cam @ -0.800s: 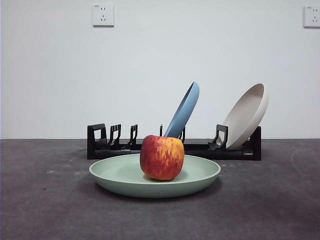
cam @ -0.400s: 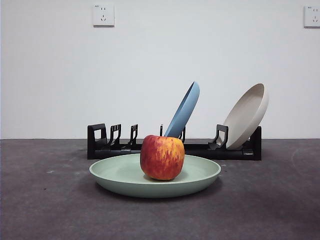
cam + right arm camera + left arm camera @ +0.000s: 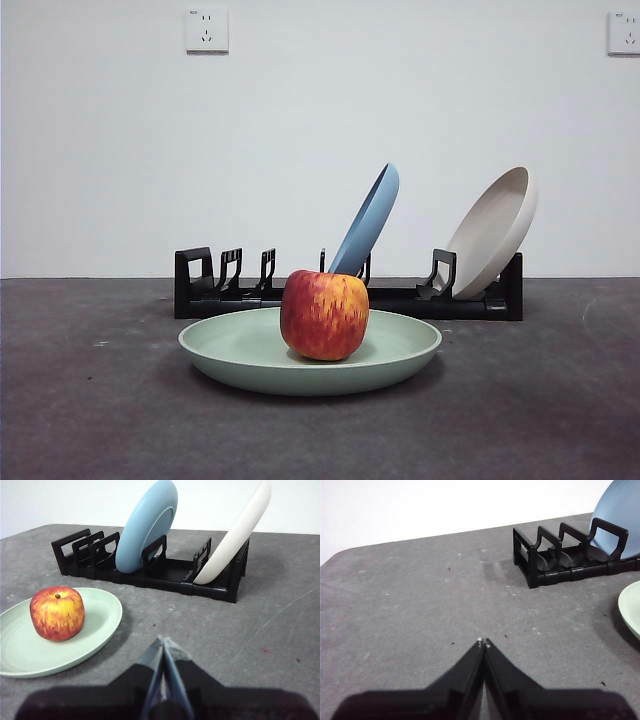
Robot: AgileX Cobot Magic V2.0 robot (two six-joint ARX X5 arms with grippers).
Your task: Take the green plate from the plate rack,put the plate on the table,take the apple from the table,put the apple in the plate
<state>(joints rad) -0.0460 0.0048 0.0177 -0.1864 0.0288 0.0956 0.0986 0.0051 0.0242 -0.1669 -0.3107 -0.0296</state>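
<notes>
On the table point(image 3: 80, 420) you had one rack point(image 3: 400, 298) holding two plates, blue point(image 3: 368, 220) and beige point(image 3: 495, 230), leaning in its slots. Just before it lay one green plate point(image 3: 250, 350), one apple point(image 3: 323, 314) resting on it. Your right gripper point(image 3: 163, 641), jaws pressed together, hung near the plate; the left gripper point(image 3: 483, 642), likewise closed, sat well apart.
</notes>
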